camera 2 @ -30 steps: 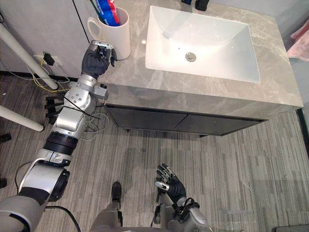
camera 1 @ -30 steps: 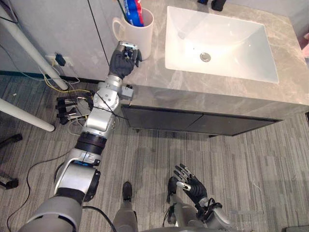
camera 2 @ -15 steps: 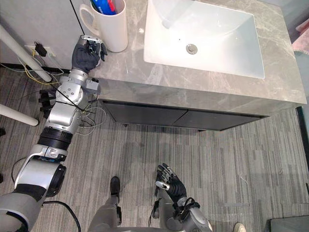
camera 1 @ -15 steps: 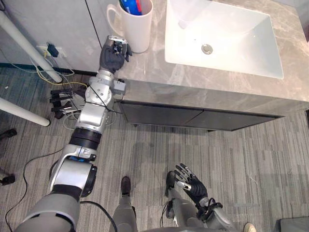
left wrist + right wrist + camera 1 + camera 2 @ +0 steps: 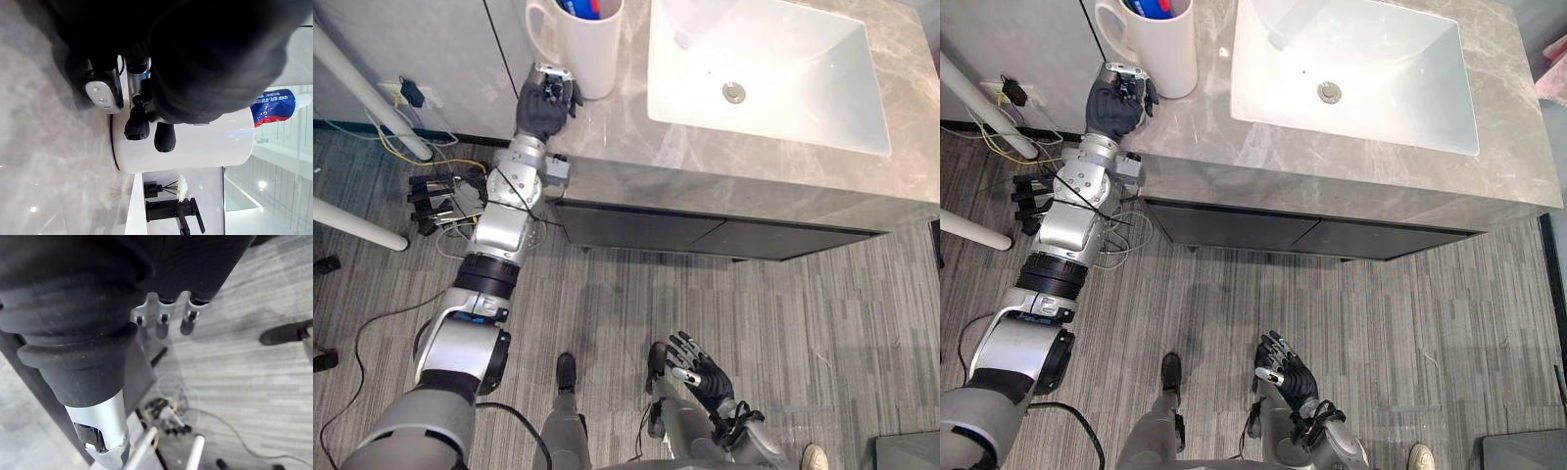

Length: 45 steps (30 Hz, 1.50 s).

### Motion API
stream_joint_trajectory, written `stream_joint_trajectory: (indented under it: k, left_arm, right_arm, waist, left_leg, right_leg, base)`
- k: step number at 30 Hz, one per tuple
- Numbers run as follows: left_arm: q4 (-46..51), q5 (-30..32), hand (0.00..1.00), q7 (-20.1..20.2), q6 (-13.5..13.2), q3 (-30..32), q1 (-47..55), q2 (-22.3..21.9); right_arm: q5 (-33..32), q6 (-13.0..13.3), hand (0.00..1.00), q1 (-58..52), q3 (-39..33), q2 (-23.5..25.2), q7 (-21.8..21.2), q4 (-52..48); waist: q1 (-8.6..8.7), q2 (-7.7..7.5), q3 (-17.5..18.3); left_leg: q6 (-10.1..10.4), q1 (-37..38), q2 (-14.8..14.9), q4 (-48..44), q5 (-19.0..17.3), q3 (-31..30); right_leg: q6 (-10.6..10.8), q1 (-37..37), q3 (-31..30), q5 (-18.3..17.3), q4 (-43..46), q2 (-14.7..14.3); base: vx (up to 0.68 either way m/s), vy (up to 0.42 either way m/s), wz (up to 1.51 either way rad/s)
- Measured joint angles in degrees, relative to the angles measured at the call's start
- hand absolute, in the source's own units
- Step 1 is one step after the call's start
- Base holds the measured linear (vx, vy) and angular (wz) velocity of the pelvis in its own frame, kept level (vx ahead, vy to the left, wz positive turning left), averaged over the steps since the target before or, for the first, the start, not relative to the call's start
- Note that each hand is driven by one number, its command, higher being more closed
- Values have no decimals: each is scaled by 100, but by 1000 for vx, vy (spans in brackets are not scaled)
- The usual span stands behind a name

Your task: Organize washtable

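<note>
- Left eye view: the white mug [image 5: 590, 44] stands at the far left of the grey stone washtable [image 5: 705, 166], with a toothpaste tube [image 5: 579, 8] upright in it and the sink [image 5: 803, 69] just to its right. The left hand [image 5: 546, 98] sits just near-left of the mug, fingers curled, nothing seen in them. The mug looks ceramic, so probably stiff, weighty, glazed-slippery and breakable. A wrap round the body or the handle [image 5: 533, 27] on its left would suit.
- Right eye view: the right hand [image 5: 1283, 372] hangs low over the striped floor [image 5: 1430, 313], fingers loosely spread and empty.
- Left wrist view: the dark fingertips [image 5: 165, 137] lie close to the mug's wall near its base, but I cannot tell whether they touch it. The counter is polished and likely gives little friction.
- Right wrist view: the fingers point forward over the floor.
</note>
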<state>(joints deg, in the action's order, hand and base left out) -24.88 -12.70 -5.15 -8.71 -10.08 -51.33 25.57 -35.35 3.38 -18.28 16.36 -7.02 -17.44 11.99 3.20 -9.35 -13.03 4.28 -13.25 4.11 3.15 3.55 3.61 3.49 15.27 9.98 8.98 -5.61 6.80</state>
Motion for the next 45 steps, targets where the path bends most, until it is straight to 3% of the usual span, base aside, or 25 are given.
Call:
stream_joint_trajectory:
  k: [18, 35, 45]
  left_arm:
    - [-338, 44, 100, -28, 71, -293, -782, 42]
    - [-1074, -259, 100, -296, -60, -373, -2262, 859]
    - [-1171, -256, 100, -391, -130, -576, -2648, 1023]
  right_arm:
    - [-7, 0, 0, 6, 18, -4, 0, -9]
    - [-61, 47, 0, 24, 44, -18, 19, -220]
    - [-122, 64, 0, 26, 50, -56, 21, -229]
  waist:
    - [107, -40, -133]
    - [231, -136, -521]
    - [243, -147, -647]
  left_leg:
    - [-2, -21, -3, 70, -2, 120]
    - [-5, -461, -5, -56, 0, 114]
    - [-14, -656, -1, -172, -10, 133]
  right_leg:
    - [-15, 122, -95, 11, -1, -2]
    - [-49, 502, -117, 93, -2, -2]
    - [-74, 661, -166, 131, -2, -5]
  base:
    - [1, -1, -3]
    - [-1, 0, 1]
    - [-5, 1, -1]
